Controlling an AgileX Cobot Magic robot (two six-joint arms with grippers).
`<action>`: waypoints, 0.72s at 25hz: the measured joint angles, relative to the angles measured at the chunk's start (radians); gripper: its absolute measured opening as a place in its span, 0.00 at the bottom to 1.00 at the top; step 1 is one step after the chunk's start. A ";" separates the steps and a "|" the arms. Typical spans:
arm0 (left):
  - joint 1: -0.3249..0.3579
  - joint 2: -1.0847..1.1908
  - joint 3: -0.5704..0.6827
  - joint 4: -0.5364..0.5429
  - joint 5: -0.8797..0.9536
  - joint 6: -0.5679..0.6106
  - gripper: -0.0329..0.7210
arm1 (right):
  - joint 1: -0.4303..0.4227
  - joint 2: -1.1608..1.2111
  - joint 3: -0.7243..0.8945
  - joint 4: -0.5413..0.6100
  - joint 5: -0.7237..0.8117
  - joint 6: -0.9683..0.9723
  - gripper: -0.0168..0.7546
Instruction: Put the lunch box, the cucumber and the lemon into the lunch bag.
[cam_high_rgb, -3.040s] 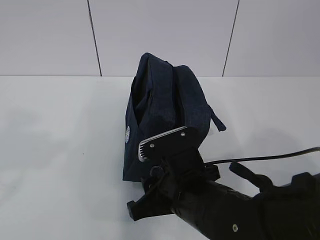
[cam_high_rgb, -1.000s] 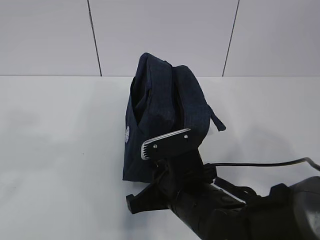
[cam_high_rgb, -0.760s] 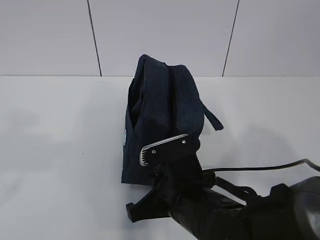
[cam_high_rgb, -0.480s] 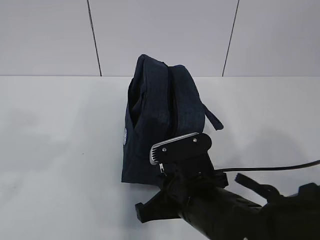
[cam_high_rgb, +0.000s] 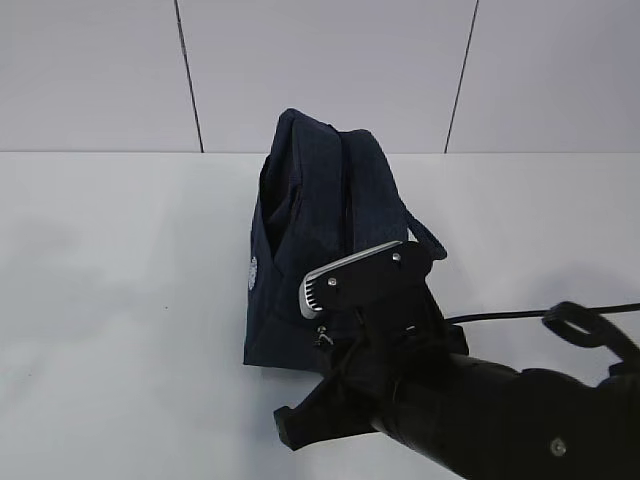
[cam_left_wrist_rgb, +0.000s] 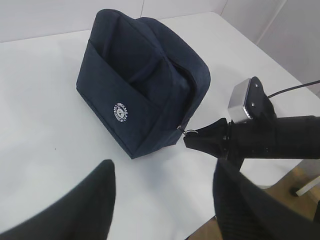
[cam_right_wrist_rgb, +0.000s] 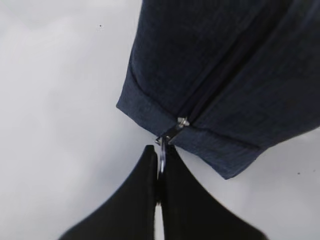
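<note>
The dark navy lunch bag (cam_high_rgb: 320, 215) stands upright on the white table, its round white logo (cam_left_wrist_rgb: 120, 111) facing left. Its top zipper looks closed down to the slider (cam_right_wrist_rgb: 182, 121) at the near lower corner. My right gripper (cam_right_wrist_rgb: 160, 150) is shut on the metal ring pull (cam_right_wrist_rgb: 161, 156); the left wrist view shows that gripper (cam_left_wrist_rgb: 192, 140) at the same corner. My left gripper (cam_left_wrist_rgb: 162, 187) hangs open above the table in front of the bag, with nothing between its fingers. The lunch box, the cucumber and the lemon are out of view.
The right arm (cam_high_rgb: 480, 410) fills the lower right of the exterior view, with a black cable (cam_high_rgb: 500, 318) trailing right. A loop handle (cam_high_rgb: 425, 235) hangs off the bag's right side. The table's near edge (cam_left_wrist_rgb: 280, 177) runs close by the right arm.
The right arm has shifted slightly to the right and closed on the ring pull. The bag leaned a little to the left and came back.
</note>
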 joint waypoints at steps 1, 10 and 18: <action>0.000 0.000 0.000 0.000 0.000 0.000 0.62 | 0.000 -0.012 0.000 0.018 0.002 -0.024 0.05; 0.000 0.000 0.000 0.000 0.000 0.000 0.62 | 0.000 -0.106 0.002 0.180 0.004 -0.277 0.05; 0.000 0.000 0.000 -0.002 0.000 0.000 0.61 | 0.000 -0.152 -0.042 0.200 0.041 -0.422 0.05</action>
